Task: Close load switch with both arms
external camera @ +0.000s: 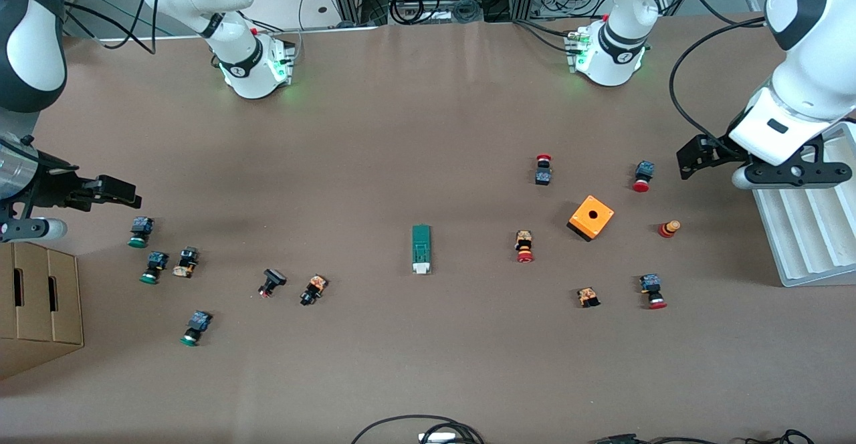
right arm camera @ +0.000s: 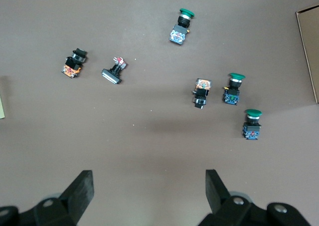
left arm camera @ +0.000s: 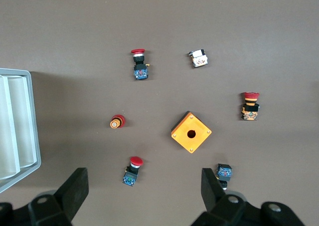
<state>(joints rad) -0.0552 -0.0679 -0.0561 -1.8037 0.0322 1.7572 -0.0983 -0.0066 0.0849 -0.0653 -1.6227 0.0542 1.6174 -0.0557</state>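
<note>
Load switch (external camera: 421, 249) lies mid-table, well apart from spread left gripper (left arm camera: 142, 188) and right gripper (right arm camera: 148, 188).

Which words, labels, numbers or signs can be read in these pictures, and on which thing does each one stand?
No text can be read in any view.
The load switch: faint pale markings on its green face, too small to read.
The orange box: only a round hole, no lettering.
The push buttons, such as the green-capped one: tiny marks on their bodies, unreadable.
The left gripper and right gripper: no markings.
</note>
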